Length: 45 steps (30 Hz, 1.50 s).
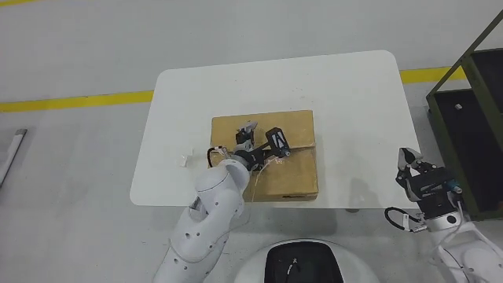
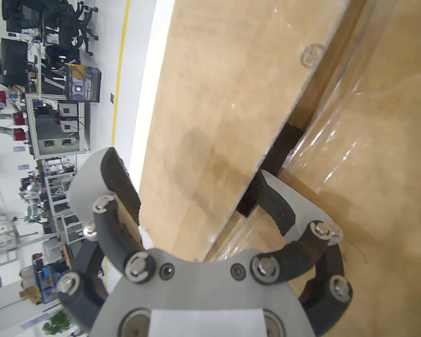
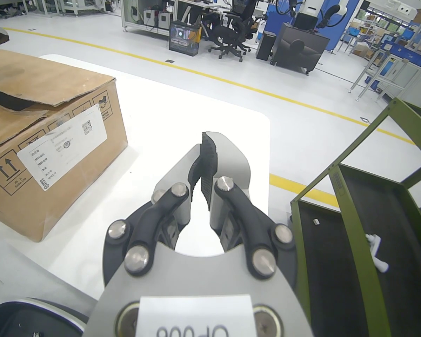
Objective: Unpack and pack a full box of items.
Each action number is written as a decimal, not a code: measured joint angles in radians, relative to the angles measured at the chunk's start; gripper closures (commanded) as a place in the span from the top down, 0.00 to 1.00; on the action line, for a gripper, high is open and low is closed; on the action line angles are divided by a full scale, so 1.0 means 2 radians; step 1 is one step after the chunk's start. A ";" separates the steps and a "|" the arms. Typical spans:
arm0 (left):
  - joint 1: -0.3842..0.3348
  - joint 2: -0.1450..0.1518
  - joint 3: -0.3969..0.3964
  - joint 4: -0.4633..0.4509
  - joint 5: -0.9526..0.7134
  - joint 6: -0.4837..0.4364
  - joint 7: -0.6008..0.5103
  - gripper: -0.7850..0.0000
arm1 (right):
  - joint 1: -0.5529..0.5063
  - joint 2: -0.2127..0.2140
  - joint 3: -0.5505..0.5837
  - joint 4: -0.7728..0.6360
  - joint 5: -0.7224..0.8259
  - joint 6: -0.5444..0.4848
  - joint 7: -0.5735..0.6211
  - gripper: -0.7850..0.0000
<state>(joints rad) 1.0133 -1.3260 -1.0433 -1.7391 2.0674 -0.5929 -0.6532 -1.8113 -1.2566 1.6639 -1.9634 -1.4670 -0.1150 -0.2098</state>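
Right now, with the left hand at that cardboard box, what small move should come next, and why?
Probably close the left hand on the flap and lift it. One finger sits tucked under the flap's edge, the other lies above it, spread apart, and the box is barely open.

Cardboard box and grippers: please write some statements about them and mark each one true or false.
1. The cardboard box stands on the white table. True.
2. The left gripper is shut. False: it is open, with one finger under the edge of a box flap.
3. The right gripper is shut and holds nothing. True.
4. The right gripper hangs above the box. False: it is off to the side of the box, near the green cart.
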 measured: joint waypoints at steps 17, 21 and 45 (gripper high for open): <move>-0.026 -0.001 -0.017 0.026 0.054 0.087 0.082 1.00 | 0.009 -0.001 -0.003 0.005 -0.001 0.005 0.004 0.00; -0.028 -0.001 -0.015 0.033 0.054 0.077 0.107 0.00 | 0.011 -0.001 -0.004 0.006 -0.002 0.006 0.004 0.00; -0.005 -0.001 -0.014 -0.009 0.013 0.009 0.139 0.00 | 0.019 -0.001 -0.009 0.008 -0.005 0.004 0.009 0.00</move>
<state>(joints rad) 1.0039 -1.3278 -1.0713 -1.7576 2.0938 -0.5756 -0.3748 -1.7741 -1.2593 1.6450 -1.9467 -1.4772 -0.1063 -0.1924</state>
